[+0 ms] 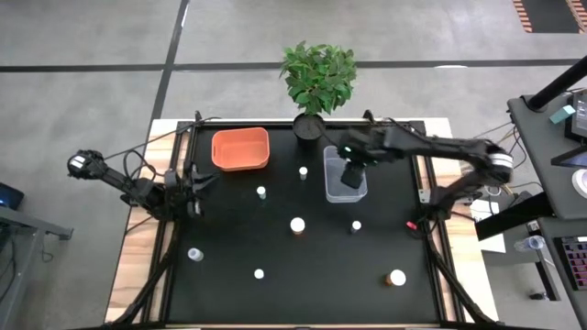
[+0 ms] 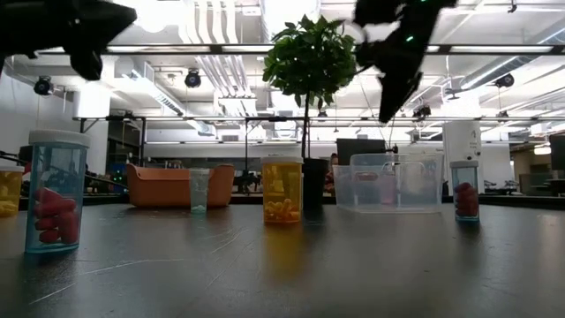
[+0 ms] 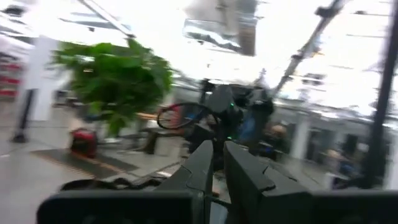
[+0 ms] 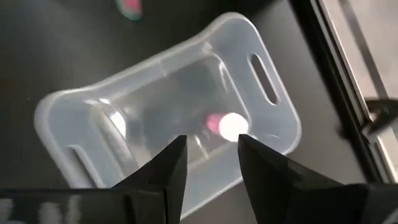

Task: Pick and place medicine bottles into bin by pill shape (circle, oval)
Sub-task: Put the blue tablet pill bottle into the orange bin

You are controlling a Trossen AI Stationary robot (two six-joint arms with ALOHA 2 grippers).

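Observation:
My right gripper (image 4: 211,155) is open and empty, hanging above the clear plastic bin (image 1: 345,174); it also shows in the low view (image 2: 393,84). A white-capped bottle with pink pills (image 4: 229,126) is inside that bin. Several small pill bottles stand on the black table: (image 1: 261,192), (image 1: 303,171), (image 1: 298,225), (image 1: 356,226), (image 1: 194,254), (image 1: 259,273), (image 1: 396,277). In the low view an amber bottle with yellow pills (image 2: 282,190) and a clear bottle with red pills (image 2: 55,205) stand upright. My left gripper (image 1: 197,183) waits shut at the table's left side, holding nothing.
An orange bin (image 1: 240,148) stands at the far left of centre, left of the clear bin. A potted green plant (image 1: 316,78) stands at the table's far edge between the bins. The bottles are spread apart over the mat (image 1: 229,229).

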